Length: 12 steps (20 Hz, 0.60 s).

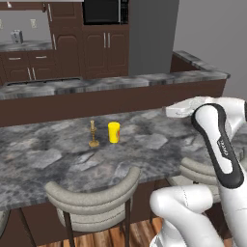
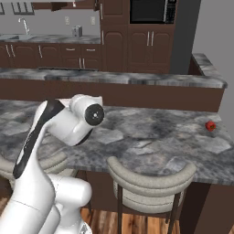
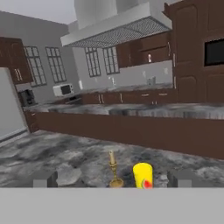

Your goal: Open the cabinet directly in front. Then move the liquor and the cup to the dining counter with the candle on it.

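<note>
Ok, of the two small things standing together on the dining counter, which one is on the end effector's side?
The yellow cup. It stands on the dining counter to the right of the brass candle, toward the robot's wrist.

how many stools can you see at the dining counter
3 sure in the left base view: one stool at the near edge centre, another stool behind the arm, a third cut off at the left edge. More may be hidden.

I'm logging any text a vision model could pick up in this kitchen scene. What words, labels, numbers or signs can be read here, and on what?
No text reads clearly.
Robot arm: small grey lettering along the dark link, too small and blurred to read.
Yellow cup: a red-orange mark on its side, no letters to be made out.
Candle: no markings.
Dining counter: no markings.
</note>
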Available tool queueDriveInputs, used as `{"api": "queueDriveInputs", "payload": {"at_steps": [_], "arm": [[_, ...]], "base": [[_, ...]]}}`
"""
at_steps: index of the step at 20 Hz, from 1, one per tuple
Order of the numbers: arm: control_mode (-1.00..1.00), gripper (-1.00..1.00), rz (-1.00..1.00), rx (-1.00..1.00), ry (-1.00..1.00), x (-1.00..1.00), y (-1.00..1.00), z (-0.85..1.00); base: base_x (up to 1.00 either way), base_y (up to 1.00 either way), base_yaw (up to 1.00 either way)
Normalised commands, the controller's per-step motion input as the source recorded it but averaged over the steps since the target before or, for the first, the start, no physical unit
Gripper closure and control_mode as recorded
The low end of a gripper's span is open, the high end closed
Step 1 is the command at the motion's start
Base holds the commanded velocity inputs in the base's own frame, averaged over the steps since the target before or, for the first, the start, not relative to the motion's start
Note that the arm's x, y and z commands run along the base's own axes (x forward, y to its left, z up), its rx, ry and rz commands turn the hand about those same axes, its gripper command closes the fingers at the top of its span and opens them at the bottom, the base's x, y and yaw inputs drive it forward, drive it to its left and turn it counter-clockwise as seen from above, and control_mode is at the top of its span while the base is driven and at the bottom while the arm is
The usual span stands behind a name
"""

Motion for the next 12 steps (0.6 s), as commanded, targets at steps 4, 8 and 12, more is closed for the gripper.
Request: {"api": "queueDriveInputs", "payload": {"at_steps": [4, 8, 12], "arm": [[-1.0, -1.0, 0.06, -0.18, -0.03, -1.0, 0.0, 0.78], [-1.0, -1.0, 0.0, -0.33, 0.19, -1.0, 0.0, 1.0], [-1.0, -1.0, 0.0, -0.45, 0.24, -0.99, 0.05, 0.66]], "base": [[0.0, 0.0, 0.0], [0.0, 0.0, 0.0], [0.0, 0.0, 0.0]]}}
